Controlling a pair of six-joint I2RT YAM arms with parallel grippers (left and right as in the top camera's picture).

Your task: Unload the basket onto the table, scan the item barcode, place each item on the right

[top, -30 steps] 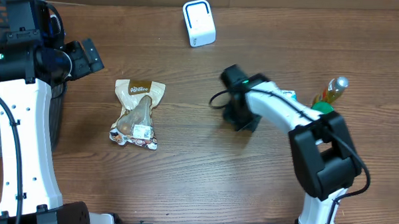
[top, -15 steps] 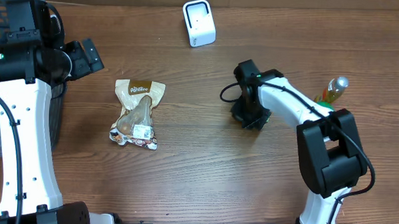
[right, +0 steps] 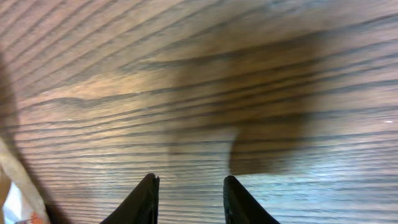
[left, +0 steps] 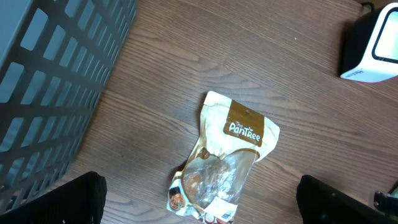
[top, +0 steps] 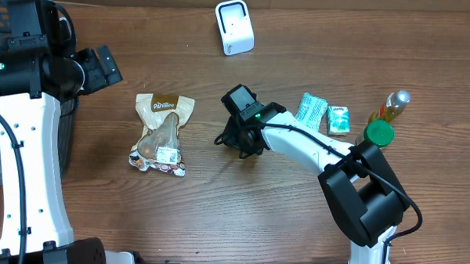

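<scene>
The item is a tan and clear snack pouch [top: 163, 133] with a white barcode sticker near its bottom, lying flat on the wooden table [top: 216, 210]. It also fills the middle of the left wrist view [left: 231, 155]. The white barcode scanner [top: 234, 26] stands at the back and shows as a white scanner corner [left: 373, 40] from the left wrist. My left gripper [top: 104, 65] hovers up and left of the pouch, wide open [left: 199, 208]. My right gripper [top: 233, 138] is low over bare wood just right of the pouch, its jaws apart with nothing between them [right: 189, 190].
A dark mesh basket [left: 50, 81] sits at the table's left edge. On the right are a green packet [top: 312, 110], a small green box [top: 339, 120], a bottle [top: 391, 104] and a green cap [top: 379, 133].
My right arm has swung left across the table toward the pouch, uncovering the green packet and box, and its jaws have parted. The left arm and pouch have not moved.
</scene>
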